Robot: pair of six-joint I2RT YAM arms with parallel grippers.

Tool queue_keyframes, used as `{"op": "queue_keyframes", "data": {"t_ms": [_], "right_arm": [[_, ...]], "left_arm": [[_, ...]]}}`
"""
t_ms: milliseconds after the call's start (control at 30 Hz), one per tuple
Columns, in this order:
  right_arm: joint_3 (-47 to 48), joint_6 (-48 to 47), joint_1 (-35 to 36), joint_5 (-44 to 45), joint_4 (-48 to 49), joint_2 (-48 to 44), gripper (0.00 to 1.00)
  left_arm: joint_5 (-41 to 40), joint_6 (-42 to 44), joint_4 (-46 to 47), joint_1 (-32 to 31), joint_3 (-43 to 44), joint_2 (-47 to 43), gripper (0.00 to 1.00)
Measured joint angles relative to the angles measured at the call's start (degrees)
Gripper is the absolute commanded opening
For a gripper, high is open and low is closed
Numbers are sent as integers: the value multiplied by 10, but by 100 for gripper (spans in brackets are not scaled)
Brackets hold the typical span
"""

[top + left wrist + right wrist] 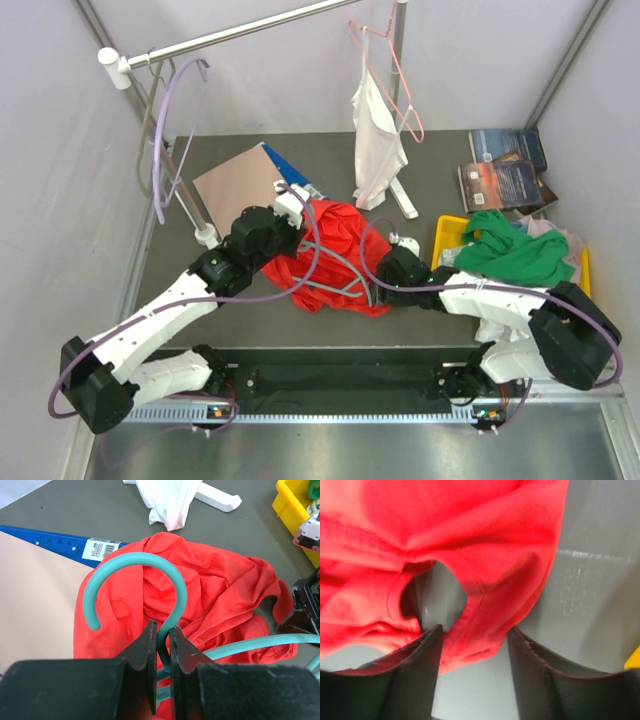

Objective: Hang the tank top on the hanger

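The red tank top (335,240) lies crumpled in the middle of the dark table. The teal hanger (135,562) is held above it, hook up; its arms show faintly in the top view (335,285). My left gripper (162,637) is shut on the hanger's neck just below the hook, at the top's left edge (293,208). My right gripper (475,635) is open at the top's right edge (380,272), with a hemmed edge of the red fabric (485,615) lying between its fingers, low over the table.
A white top on a pink hanger (378,125) hangs from the rail at the back; a lavender hanger (165,130) hangs at left. A brown board on a blue folder (240,180) lies behind my left arm. A yellow bin (450,235) with a green garment (515,255) and books (510,175) stand at right.
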Motion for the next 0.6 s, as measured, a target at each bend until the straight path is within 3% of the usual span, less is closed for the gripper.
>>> {"op": "queue_keyframes", "data": {"t_ms": [67, 100, 133, 400, 600], "right_arm": [[0, 2, -3, 3, 16, 8, 25], [0, 2, -5, 4, 22, 13, 7], [0, 4, -6, 6, 29, 19, 0], [0, 0, -10, 5, 35, 13, 0], [1, -10, -10, -31, -24, -121, 0]], "left_arm": [[0, 0, 0, 0, 0, 0, 0], [0, 0, 0, 0, 0, 0, 0], [0, 0, 0, 0, 0, 0, 0], [-45, 17, -1, -7, -1, 4, 0], [-123, 11, -4, -8, 0, 21, 0]]}}
